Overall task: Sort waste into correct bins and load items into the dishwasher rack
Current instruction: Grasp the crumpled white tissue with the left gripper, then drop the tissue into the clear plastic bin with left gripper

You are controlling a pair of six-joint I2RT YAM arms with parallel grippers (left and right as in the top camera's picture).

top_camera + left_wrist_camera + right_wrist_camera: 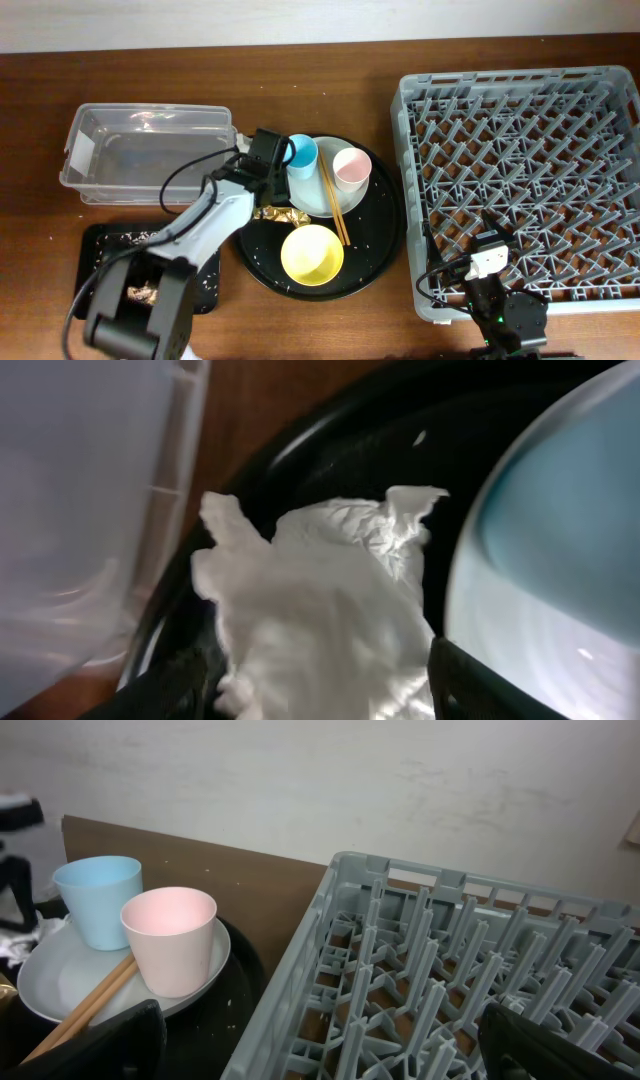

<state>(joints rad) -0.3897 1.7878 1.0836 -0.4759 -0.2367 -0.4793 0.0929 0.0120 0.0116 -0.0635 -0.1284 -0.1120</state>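
My left gripper (262,170) is open, its fingers on either side of the crumpled white napkin (330,610), which lies on the round black tray beside the blue cup (302,152). The pink cup (350,167), the blue cup and the chopsticks (333,205) rest on the white plate (310,195). The yellow bowl (312,254) and the gold wrapper (280,213) lie on the same tray. My right gripper (490,255) is open and empty over the front left of the grey rack (520,170).
The clear tub (150,150) stands at the back left, close to the napkin. The small black tray (105,260) at the front left holds food scraps (142,294). The round black tray (385,240) sits against the rack's left wall.
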